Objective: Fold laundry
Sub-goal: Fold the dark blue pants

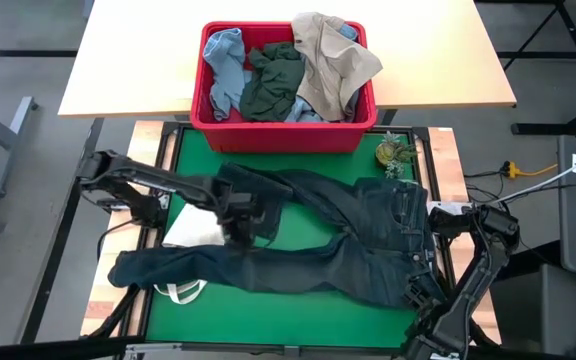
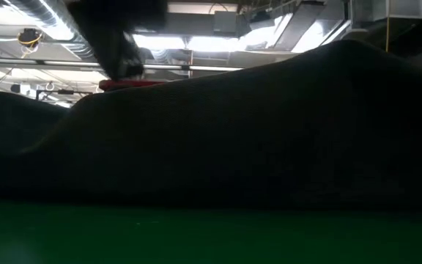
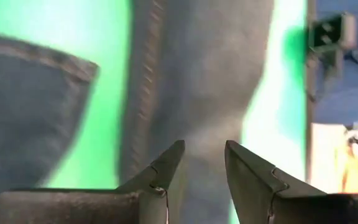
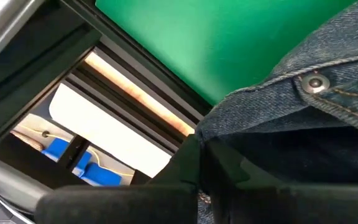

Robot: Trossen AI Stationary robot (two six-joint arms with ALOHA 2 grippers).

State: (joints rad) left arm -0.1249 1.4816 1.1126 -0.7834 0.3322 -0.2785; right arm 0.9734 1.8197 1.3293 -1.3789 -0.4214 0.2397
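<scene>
The dark navy jeans (image 1: 328,235) lie spread across the green mat (image 1: 193,165), waistband toward 3 o'clock, legs reaching to 9 o'clock; bare mat shows along the 12 and 6 o'clock edges. The left gripper (image 1: 240,225) hangs over a leg at mid-mat, fingers (image 3: 166,171) part open, holding nothing. The right gripper (image 1: 420,290) is clamped on the waistband near 4 o'clock. At 12 o'clock a red bin (image 1: 283,135) holds crumpled beige, light blue and dark green pieces.

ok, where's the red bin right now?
High view: the red bin sits at the table's far edge, centred, just beyond the jeans on the green mat.
</scene>
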